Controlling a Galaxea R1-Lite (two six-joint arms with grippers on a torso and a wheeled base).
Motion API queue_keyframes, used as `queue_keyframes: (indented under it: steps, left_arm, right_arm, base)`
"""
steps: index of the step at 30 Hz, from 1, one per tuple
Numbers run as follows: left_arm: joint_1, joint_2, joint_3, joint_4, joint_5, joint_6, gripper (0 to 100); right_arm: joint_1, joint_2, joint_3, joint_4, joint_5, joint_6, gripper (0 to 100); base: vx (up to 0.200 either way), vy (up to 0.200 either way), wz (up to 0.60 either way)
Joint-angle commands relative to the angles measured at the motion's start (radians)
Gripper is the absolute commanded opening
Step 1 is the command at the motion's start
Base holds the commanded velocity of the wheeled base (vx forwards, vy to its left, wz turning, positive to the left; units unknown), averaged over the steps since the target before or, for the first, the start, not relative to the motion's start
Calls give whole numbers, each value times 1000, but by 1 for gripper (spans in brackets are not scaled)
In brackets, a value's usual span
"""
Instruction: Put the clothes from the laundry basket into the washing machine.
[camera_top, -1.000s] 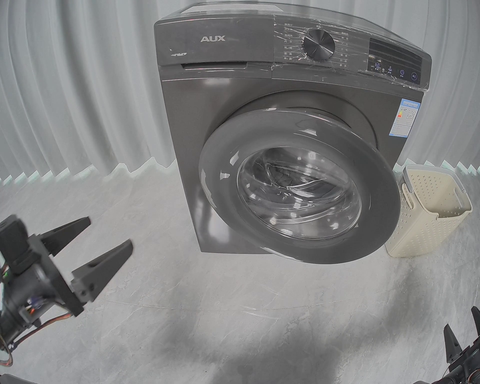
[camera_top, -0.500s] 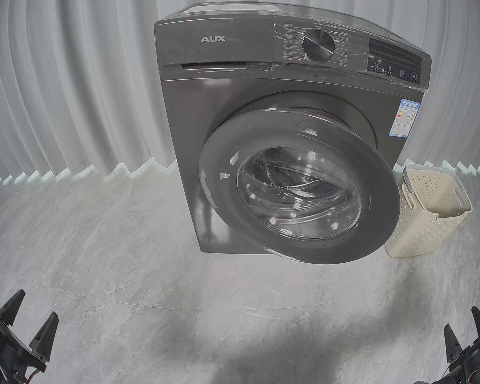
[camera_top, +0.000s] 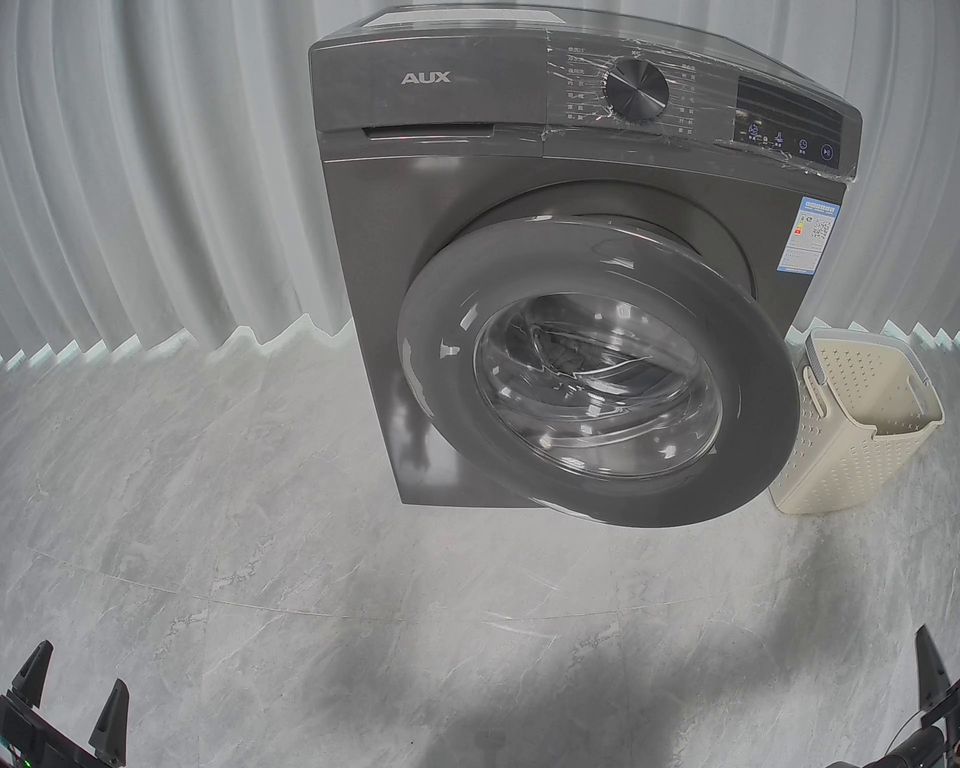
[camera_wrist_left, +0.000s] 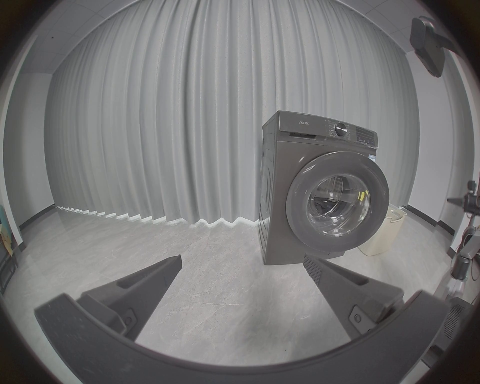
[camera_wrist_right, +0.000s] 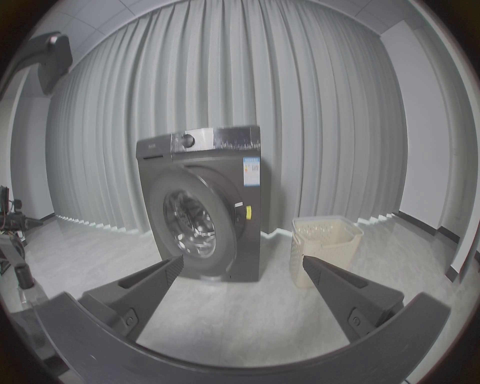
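A: What's the biggest thing out in front?
B: A pale pleated curtain (camera_top: 150, 170), running across the room behind everything else. Below it the grey marbled floor (camera_top: 300, 560) spreads out.
A: And the washing machine?
B: The grey washing machine (camera_top: 420, 200) stands on the floor ahead of the left gripper (camera_wrist_left: 242, 260) and the right gripper (camera_wrist_right: 241, 260), well apart from both. Its round door (camera_top: 600, 370) is swung partly out from the front, towards them.
A: The laundry basket?
B: The cream laundry basket (camera_top: 865, 420) sits just beside the machine on the right gripper's side. It is well away from that gripper and farther still from the left one. I can't tell what's inside it.
A: The grippers themselves?
B: Both hang back from the machine, each with its fingers spread wide and nothing between them.
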Motion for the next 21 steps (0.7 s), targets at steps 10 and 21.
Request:
queue_keyframes:
  steps: [10, 21]
  left_arm:
    - [9, -54, 16, 33, -6, 19, 100]
    - [9, -54, 16, 32, -6, 15, 100]
  right_arm:
    - [140, 473, -189, -43, 262, 79, 100]
    - [379, 953, -210, -292, 277, 1, 100]
  base:
    - [0, 0, 0]
    - [0, -164, 0]
